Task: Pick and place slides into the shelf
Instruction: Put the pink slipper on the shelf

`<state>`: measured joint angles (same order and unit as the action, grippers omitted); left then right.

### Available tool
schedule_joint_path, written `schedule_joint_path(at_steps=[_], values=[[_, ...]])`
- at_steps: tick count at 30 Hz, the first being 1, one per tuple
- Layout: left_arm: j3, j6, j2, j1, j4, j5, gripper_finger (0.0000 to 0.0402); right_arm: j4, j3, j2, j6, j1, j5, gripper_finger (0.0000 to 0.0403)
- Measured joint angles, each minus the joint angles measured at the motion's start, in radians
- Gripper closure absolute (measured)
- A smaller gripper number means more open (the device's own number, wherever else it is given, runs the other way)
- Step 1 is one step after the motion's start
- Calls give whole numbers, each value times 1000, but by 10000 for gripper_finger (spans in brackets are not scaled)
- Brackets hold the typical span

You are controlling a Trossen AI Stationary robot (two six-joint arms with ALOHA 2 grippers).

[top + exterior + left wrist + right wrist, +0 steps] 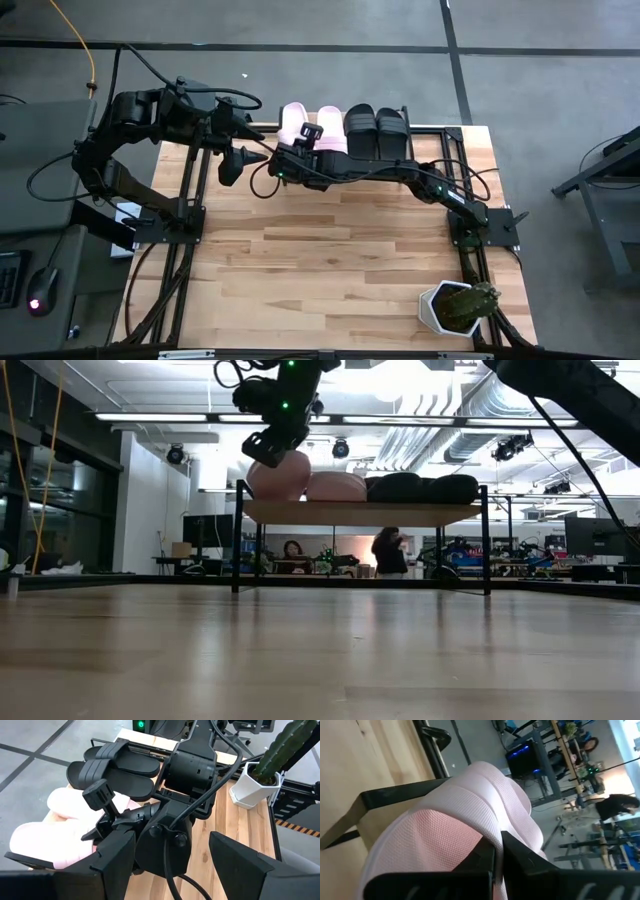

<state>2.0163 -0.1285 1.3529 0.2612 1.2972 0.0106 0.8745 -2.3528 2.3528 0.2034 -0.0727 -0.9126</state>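
Note:
The shelf [360, 512] stands at the table's far edge. Four slides sit on its top: two pale pink ones [291, 118] [331, 122] on the left and two black ones [360, 125] [391, 128] on the right. My right gripper [298, 148] reaches across from the right and sits right over the leftmost pink slide [280, 475], shut on it. My left gripper [235, 165] hovers open just left of the shelf, holding nothing; its wrist view looks past the right arm at all four slides. My right gripper [498, 865] pinches the wide strap's raised edge [490, 837] of the leftmost pink slide between its two fingers, coming from above and from the table's near side. The slide rests on the shelf top at its left end, not lifted.
A cactus in a white pot [455, 305] stands at the table's near right corner. The wide wooden tabletop [330, 260] stretches between the shelf and the near edge. People [388, 550] show in the room behind the shelf.

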Motion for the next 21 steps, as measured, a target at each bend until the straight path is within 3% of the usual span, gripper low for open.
schedule_joint_path(at_steps=[9,17,21], values=[[0,0,0,0,0,0,158,14,0,0,-23,0,95,383],[0,0,0,0,0,0,158,15,-1,-2,-30,1,155,319],[0,0,0,0,7,0,158,35,0,-1,-68,2,237,282]])
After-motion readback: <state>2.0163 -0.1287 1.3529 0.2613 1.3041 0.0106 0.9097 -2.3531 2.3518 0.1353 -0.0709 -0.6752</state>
